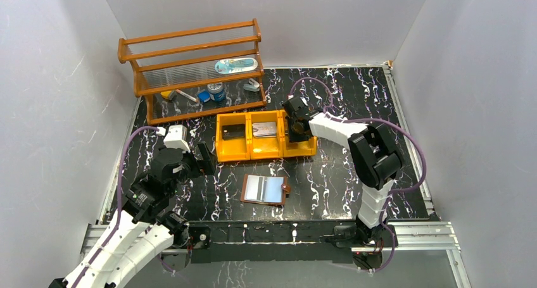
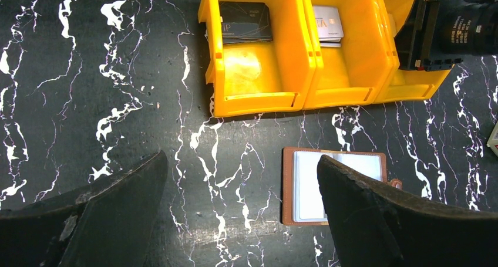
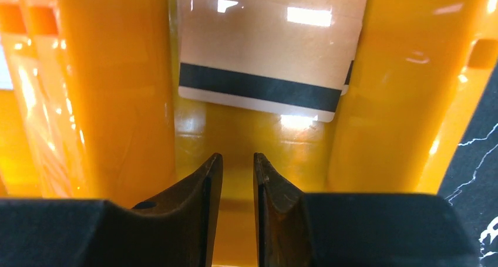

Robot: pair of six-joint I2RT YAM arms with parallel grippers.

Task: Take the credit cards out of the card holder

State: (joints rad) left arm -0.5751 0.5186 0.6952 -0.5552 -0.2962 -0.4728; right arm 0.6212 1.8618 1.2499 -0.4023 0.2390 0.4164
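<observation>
The brown card holder [image 1: 265, 190] [image 2: 305, 188] lies open on the black marbled table, its pale glossy sleeves facing up. Credit cards lie in the orange tray [image 1: 232, 154]: a dark one [image 2: 244, 22] in the left compartment, a pale one [image 2: 327, 23] in the middle, and one with a black stripe [image 3: 264, 56] in the right. My right gripper [image 1: 296, 128] [image 3: 238, 158] reaches into the right compartment just short of the striped card, jaws a narrow gap apart with nothing between them. My left gripper [image 1: 197, 160] [image 2: 241, 161] hangs wide open left of the holder.
A wooden rack [image 1: 190, 69] with small items stands at the back left, behind the tray. White walls close in the table on three sides. My right arm's wrist [image 2: 440, 29] shows over the tray's right end.
</observation>
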